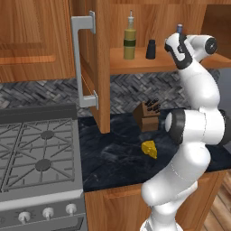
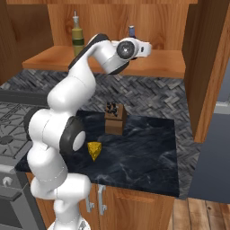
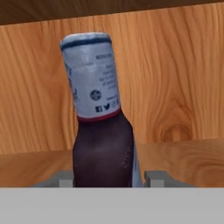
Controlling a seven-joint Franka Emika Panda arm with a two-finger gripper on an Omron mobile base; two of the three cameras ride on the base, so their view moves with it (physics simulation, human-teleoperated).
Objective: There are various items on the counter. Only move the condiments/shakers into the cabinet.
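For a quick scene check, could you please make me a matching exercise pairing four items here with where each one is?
Things:
1. tall yellow-olive bottle
2. small black shaker
3. cheese wedge
4. dark-purple bottle

Places:
A. on the dark counter, in front of the knife block
B. between the pincer fingers, over the cabinet shelf
C. on the shelf, nearest the open cabinet door
D. on the shelf, just right of the tall bottle in the left base view

Pairs: 1-C, 2-D, 3-A, 4-B
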